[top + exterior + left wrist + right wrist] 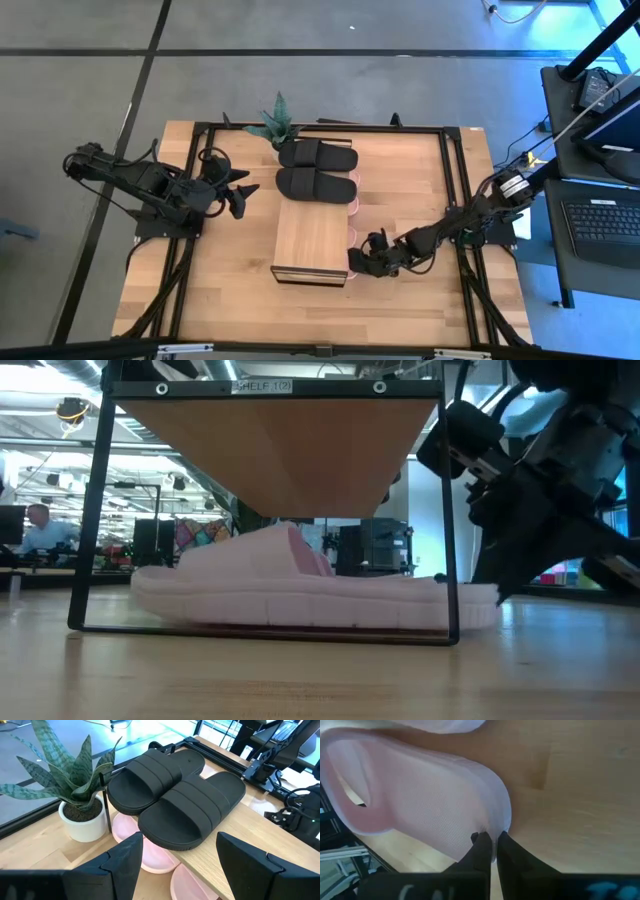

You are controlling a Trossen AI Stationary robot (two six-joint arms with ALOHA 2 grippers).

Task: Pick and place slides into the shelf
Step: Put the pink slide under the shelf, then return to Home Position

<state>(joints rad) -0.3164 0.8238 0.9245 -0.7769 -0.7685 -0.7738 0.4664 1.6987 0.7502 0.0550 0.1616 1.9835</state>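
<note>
The right arm reaches low across the worktop (220,290) from the right edge, its links folded down so that the right claw (362,262) sits at the shelf's near right corner. Its two dark fingers (482,847) are pinched together on the thin heel rim of a pale pink slide (420,795), which lies on the worktop under the shelf (312,240). In the low view that pink slide (300,595) rests flat beneath the light wood plank, inside the dark thin frame, with its heel end poking out past the right post toward the arm.

The left arm stretches in from the left edge, held above the worktop, with the left claw (240,190) well apart from the shelf and pointing toward the black pair. Its fingers (125,862) stand apart, gripping nothing.

The two black slides (318,168) lie side by side on top of the far end of the shelf. More pale pink slides (150,857) show under that end, partly hidden. A small potted plant (276,125) stands just beside the black pair at the far corner.
</note>
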